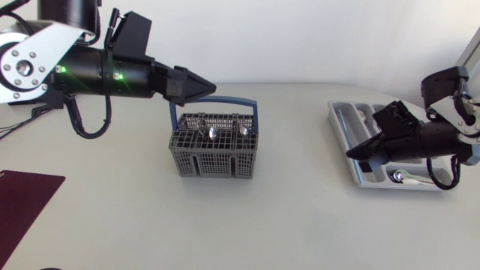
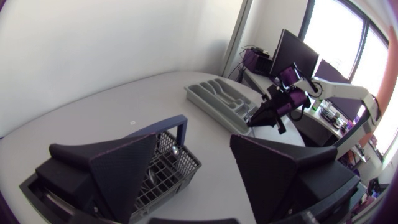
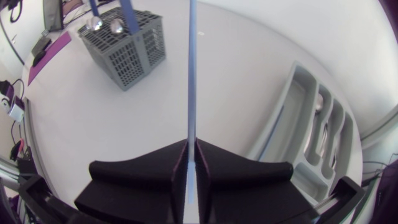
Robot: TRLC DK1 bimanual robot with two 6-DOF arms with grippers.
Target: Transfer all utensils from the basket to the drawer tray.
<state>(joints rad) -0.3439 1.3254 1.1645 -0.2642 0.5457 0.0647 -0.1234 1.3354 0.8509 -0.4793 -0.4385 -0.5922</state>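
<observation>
left tool (image 2: 193, 143) wide near basket (image 1: 214, 161); right tool (image 3: 191, 146) pinches a thin blue utensil (image 3: 191, 74).

Tray (image 1: 337, 121) partly behind right arm (image 1: 420, 139)

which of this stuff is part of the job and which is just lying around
Job: basket; two utensils in it; drawer tray; spoon lying in tray; thin utensil held by right pincer; left pincer, open by the basket.
Lying about: dark red mat.
</observation>
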